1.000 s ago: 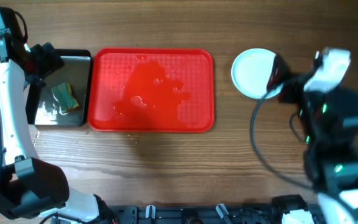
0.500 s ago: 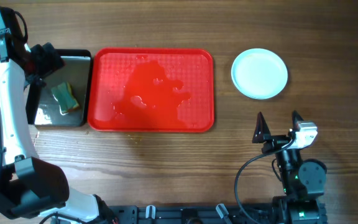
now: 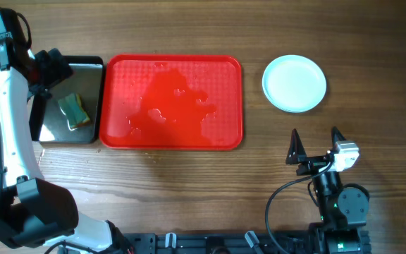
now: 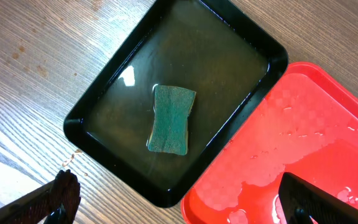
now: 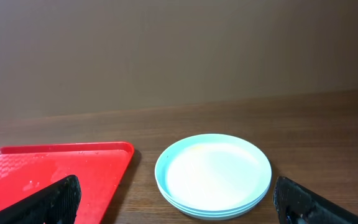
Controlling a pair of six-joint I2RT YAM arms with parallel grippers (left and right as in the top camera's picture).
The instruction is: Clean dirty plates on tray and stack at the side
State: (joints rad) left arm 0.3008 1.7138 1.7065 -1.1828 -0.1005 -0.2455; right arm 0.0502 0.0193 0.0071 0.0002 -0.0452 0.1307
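**Entry: tray bare, stack at the side. Task reads as closing out**

Observations:
- The tray (image 3: 220, 77) carries no plates. Only a film of water (image 3: 171, 106) shows on its centre, and no sauce is visible.
- The plates (image 3: 294, 83) sit on the wooden surface (image 3: 189, 190) at 3 o'clock from the tray, apart from its rim. The right wrist view shows three nested rims, squarely stacked, and the top face looks white with no streaks.
- The right gripper (image 3: 314, 137) is at 6 o'clock from the stack, well apart from it. Its jaws are spread and carry nothing.
- The left gripper (image 4: 178, 198) hangs above the black pan (image 4: 229, 56), which lies at 9 o'clock from the tray with their edges just beside each other. Its jaws are also released and empty.
- The green sponge (image 4: 171, 118) lies flat in the pan's water, untouched by either finger.

Judgement:
- You are at the tail end. Cleaning and stacking both appear done, and neither arm is engaged with anything.

Next move:
- Little is called for beyond parking both arms clear.
- If you want a check first, look at the lower plates. Their faces are hidden under the top one, so whether they are clean cannot be told from here.
- If you lower the left arm, keep its fingers off the pan rim so the water does not slop onto the surface.
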